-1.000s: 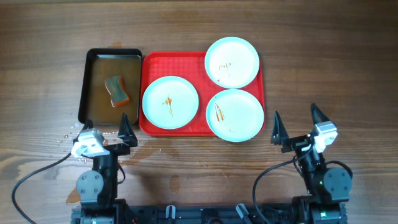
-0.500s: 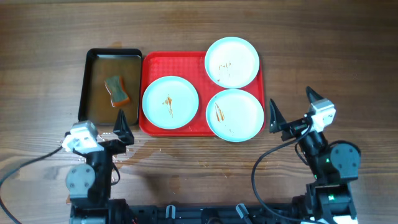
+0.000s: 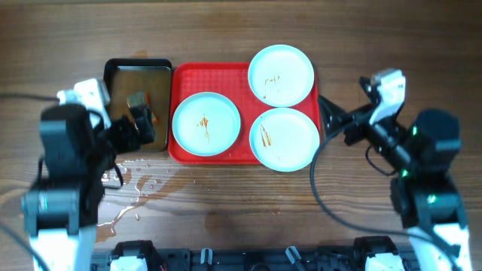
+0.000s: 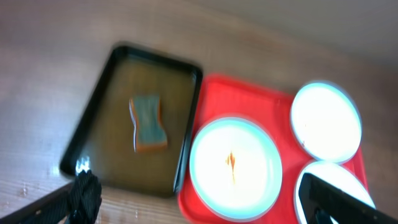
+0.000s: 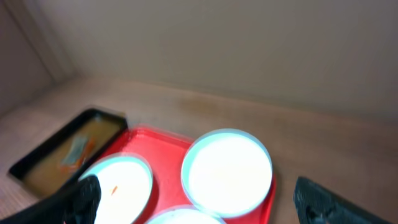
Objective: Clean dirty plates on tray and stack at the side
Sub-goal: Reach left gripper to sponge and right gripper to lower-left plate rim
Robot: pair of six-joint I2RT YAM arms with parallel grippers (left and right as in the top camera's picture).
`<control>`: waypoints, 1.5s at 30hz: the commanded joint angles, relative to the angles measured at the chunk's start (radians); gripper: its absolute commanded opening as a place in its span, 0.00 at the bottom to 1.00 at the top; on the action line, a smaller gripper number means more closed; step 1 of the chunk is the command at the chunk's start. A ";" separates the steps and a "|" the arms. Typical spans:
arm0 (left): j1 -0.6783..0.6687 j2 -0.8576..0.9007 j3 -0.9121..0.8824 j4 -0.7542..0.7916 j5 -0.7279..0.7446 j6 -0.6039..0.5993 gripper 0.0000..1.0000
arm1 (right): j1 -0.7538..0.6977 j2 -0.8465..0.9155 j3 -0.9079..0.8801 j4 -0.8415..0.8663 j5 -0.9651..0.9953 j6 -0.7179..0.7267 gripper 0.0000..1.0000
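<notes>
On the near side of the desk (image 3: pixel 241 218), spilled water (image 3: pixel 132 181) glistens beside the left arm. Both claws stand wide and empty. The left claw (image 3: pixel 137 126) hangs over the black tray (image 3: pixel 135 62) of brownish water that holds the sponge (image 4: pixel 148 122). The right claw (image 3: pixel 339 124) is just beside the red tray (image 3: pixel 226 79). All three plates lie on that tray: the nearest plate (image 3: pixel 285 139) overhangs its near rim, the left plate (image 3: pixel 205 124) sits flat inside, and the far plate (image 3: pixel 281 75) overhangs the far rim. They look stiff, light and smooth, and are likely slippery once wet. Pinching an overhanging rim seems the best hold.
</notes>
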 commanded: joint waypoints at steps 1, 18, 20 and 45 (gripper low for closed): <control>0.021 0.175 0.116 -0.130 0.030 -0.071 1.00 | -0.003 0.148 0.207 -0.177 -0.058 -0.057 1.00; 0.042 0.495 0.144 -0.005 -0.009 -0.069 1.00 | 0.125 0.708 0.435 -0.206 -0.210 0.191 0.84; 0.042 0.495 0.144 0.008 -0.009 -0.069 1.00 | 0.224 0.761 0.473 -0.244 -0.093 0.235 0.80; 0.066 0.609 0.143 0.048 -0.080 -0.145 0.94 | 0.526 1.204 0.631 -0.245 0.278 0.449 0.26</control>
